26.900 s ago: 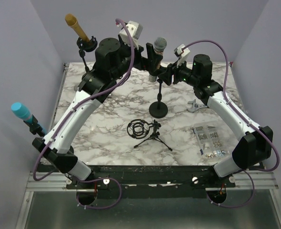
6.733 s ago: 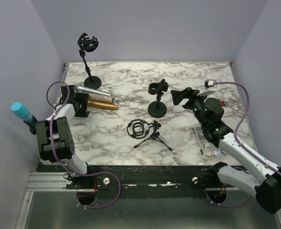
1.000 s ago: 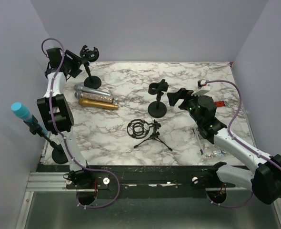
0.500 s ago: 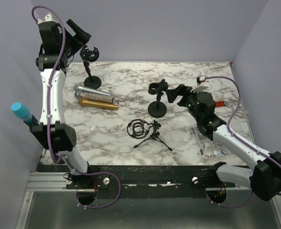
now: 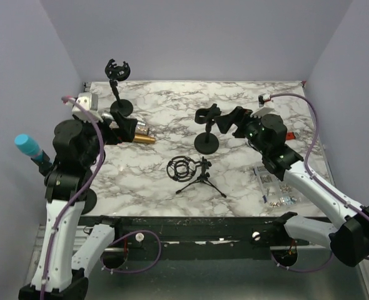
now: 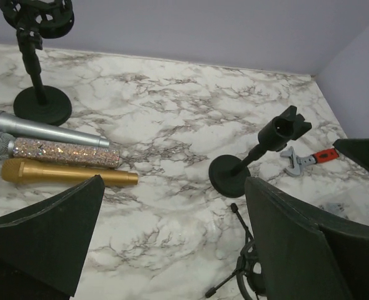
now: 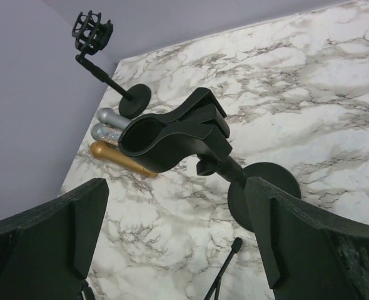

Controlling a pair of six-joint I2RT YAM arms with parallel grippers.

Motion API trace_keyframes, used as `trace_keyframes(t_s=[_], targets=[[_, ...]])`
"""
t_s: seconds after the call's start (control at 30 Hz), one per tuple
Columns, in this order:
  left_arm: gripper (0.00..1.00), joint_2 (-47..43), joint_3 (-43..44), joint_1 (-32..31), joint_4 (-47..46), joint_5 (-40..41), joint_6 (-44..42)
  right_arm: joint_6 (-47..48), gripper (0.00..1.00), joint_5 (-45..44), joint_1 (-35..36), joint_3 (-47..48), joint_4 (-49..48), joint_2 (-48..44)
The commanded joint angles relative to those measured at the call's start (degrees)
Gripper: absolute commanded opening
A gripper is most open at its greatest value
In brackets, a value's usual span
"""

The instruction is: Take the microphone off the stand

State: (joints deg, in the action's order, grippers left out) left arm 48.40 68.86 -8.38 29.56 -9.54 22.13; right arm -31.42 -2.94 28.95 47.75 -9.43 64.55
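Glittery cylindrical microphone (image 6: pixel 59 152) on veined marble table (image 6: pixel 172 112)

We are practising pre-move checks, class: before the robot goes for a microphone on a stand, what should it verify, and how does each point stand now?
1. Left gripper open and empty: ok.
2. Right gripper open and empty: ok.
3. Centre stand clip emptied: ok.
4. Back stand's shock mount emptied: ok.
5. Blue microphone off its stand: not ok; it sits in the holder at the far left of the top view.
6. Free path to the blue microphone: cannot tell; only the top view shows it, and the left arm is close beside it.
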Motion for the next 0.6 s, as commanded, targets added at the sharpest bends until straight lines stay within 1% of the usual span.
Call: trace_keyframes(t_s=[0.0, 0.13, 0.23, 0.33, 0.4, 0.47, 0.57], targets=[[0.98, -12.5, -5.3, -0.3, 4.3, 0.3, -5.7, -2.9, 1.0, 5.3, 0.7, 4.3, 4.5, -1.9], [0.97, -23.0, -7.8, -0.2, 9.3, 3.5, -4.2, -4.5, 1.0, 7.0, 2.5, 6.7, 4.3, -2.5], [0.97, -28.6, -7.1, -0.2, 12.9, 7.9, -5.1, -5.7, 1.0, 7.9, 5.4, 8.5, 1.7, -1.6], [0.97, -33.1, -4.5, -0.2, 15.9, 16.2, -6.7, -5.5, 1.0, 7.4, 11.0, 10.6, -1.3, 1.2], [0.97, -35.6, -3.7, -0.2, 16.8, 23.6, -7.6, -4.8, 1.0, 5.9, 15.6, 12.8, -2.8, 4.1], [0.97, -36.6, -4.2, -0.3, 17.8, 31.6, -8.6, -4.2, 1.0, 4.9, 19.8, 15.2, -3.6, 7.5], [0.99, -35.5, -7.5, -0.3, 17.0, 42.1, -12.9, -3.0, 1.0, 4.3, 25.5, 18.3, -4.3, 12.4]])
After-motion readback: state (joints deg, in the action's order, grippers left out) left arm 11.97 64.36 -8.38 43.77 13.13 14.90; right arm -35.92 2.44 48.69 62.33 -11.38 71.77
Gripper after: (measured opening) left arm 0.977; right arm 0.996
